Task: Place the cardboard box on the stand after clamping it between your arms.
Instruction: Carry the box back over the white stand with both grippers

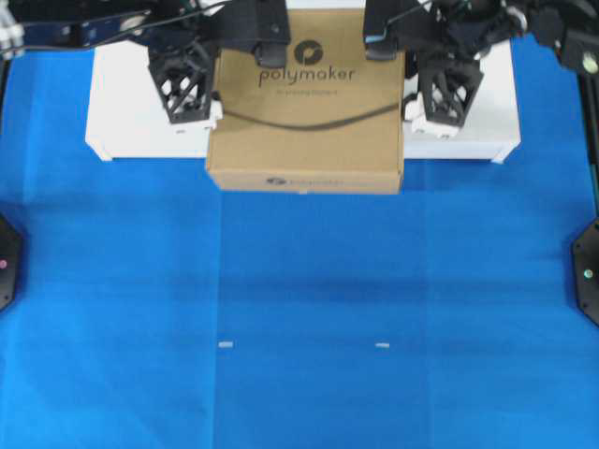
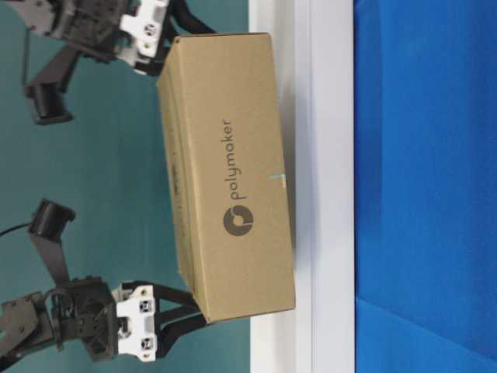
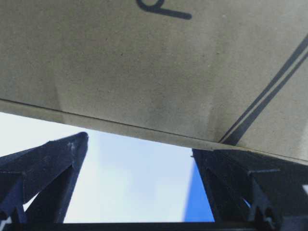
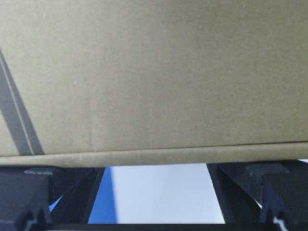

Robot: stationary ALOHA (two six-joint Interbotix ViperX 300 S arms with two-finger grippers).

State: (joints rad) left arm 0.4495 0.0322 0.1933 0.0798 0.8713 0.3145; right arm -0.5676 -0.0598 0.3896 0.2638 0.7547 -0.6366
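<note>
The brown cardboard box (image 1: 309, 103) with the "polymaker" logo is clamped between my two arms above the white stand (image 1: 131, 117). In the overhead view its front overhangs the stand's front edge. My left gripper (image 1: 211, 94) presses against its left side and my right gripper (image 1: 412, 94) against its right side. Both stand open, with their fingers spread along the box's lower edge and nothing between them. In the table-level view the box (image 2: 233, 179) sits slightly tilted by the stand (image 2: 330, 155), with the left gripper (image 2: 194, 311) and right gripper (image 2: 175, 39) at its ends. Whether it touches the stand I cannot tell. Each wrist view shows cardboard above the open left gripper (image 3: 139, 144) and right gripper (image 4: 154, 167), with white stand below.
Blue cloth (image 1: 299, 299) covers the table in front of the stand. Two small white marks (image 1: 226, 345) (image 1: 382, 345) lie on it. Black mounts sit at the left edge (image 1: 6, 262) and the right edge (image 1: 588, 281).
</note>
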